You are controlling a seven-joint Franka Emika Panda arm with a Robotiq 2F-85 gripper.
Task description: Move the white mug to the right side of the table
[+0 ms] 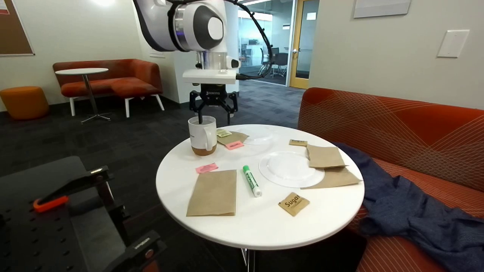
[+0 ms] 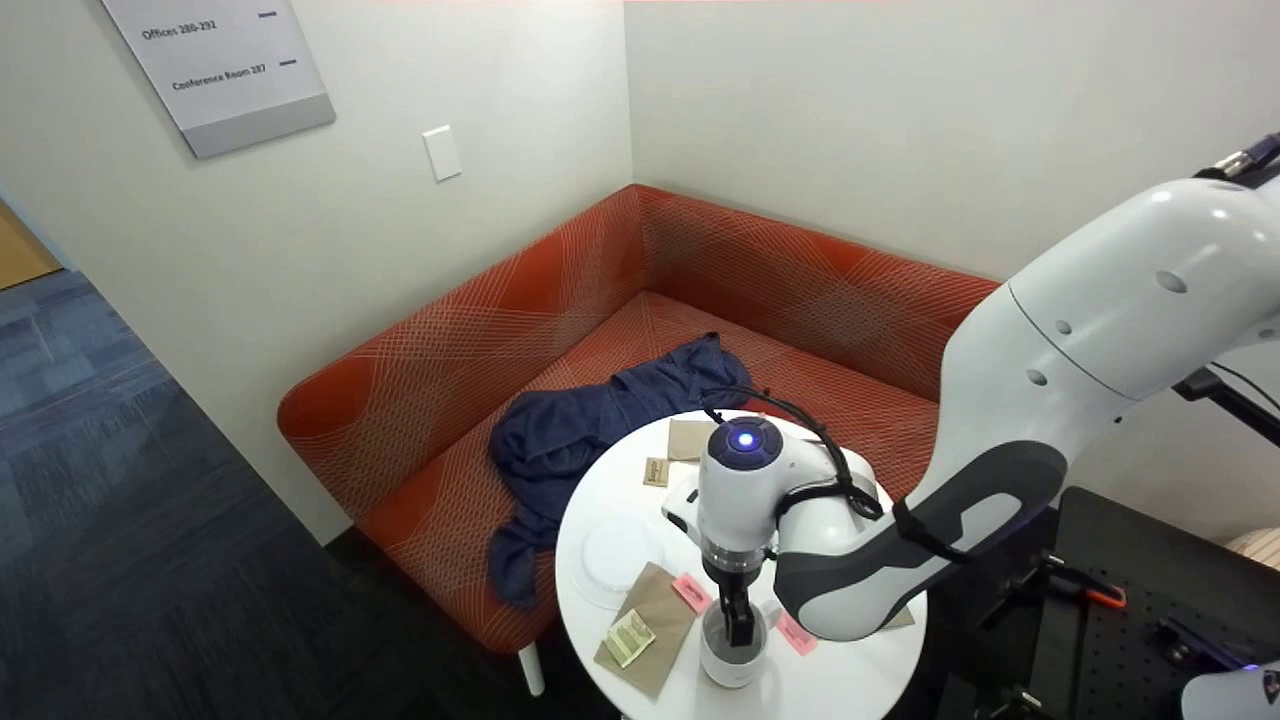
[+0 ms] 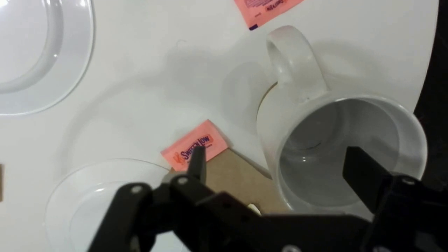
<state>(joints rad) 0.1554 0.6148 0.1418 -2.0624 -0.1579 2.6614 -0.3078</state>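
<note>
Our black two-fingered gripper stands spread over one wall of the glossy white cylindrical mug with the brown base: one finger dips into the mouth, the other hangs outside, and the wall between them looks unpinched. The mug sits upright close to the edge of the round white table. We take the step in hand to be a rim grasp. To do it well, we would centre the wall between the fingers, sink deeper without pressing the flat brown paper sheet or the small pink paper sweetener packet, then squeeze gently, so the mug neither skids toward the edge nor tips. We would lift straight before carrying; whose right-hand edge the sentence means, we cannot tell. The smooth rim may swivel, so we favour a slow pace. The mug carries a small unreadable dark marking, its loop handle stands clear of both fingers, and inside we see only a thin dark mark at the bottom.
</note>
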